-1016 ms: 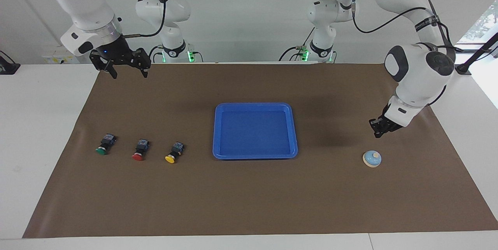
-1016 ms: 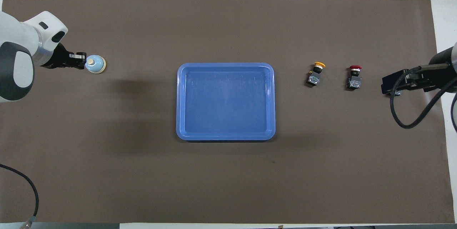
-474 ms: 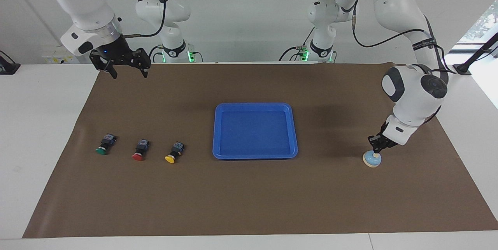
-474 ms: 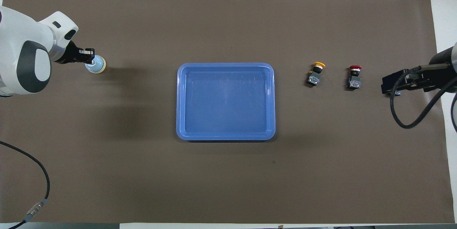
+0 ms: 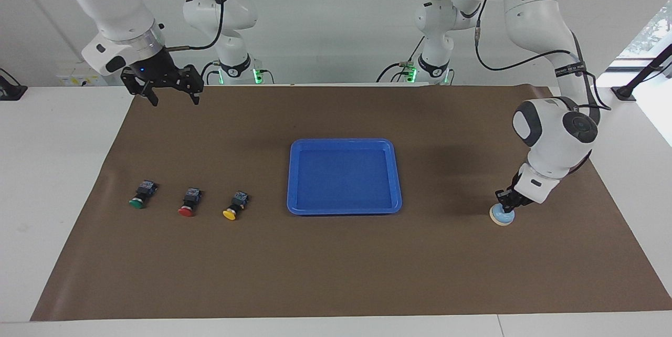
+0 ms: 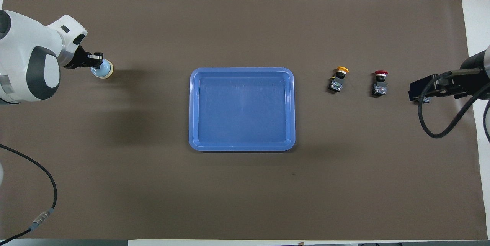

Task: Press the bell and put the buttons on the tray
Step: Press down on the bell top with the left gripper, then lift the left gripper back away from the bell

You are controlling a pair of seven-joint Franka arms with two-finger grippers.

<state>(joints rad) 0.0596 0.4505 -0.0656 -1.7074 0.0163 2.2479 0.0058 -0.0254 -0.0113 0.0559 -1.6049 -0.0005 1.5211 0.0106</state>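
While the tray (image 5: pixel 344 144) lay well apart from both grippers, the right gripper (image 5: pixel 169 92) waited aloft with fingers spread, above the mat near the three buttons (image 5: pixel 188 203). Its fingers together, the left gripper (image 5: pixel 507 204) pressed on the bell (image 5: pixel 502 217) directly beneath it.

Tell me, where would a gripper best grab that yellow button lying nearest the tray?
Probably by its black body, coming straight down. The yellow button lies on its side, cap pointing away from the robots, so the squarish body offers flat sides for two fingers. The round cap would likely slip. The right gripper hangs open and waits over the mat's edge.
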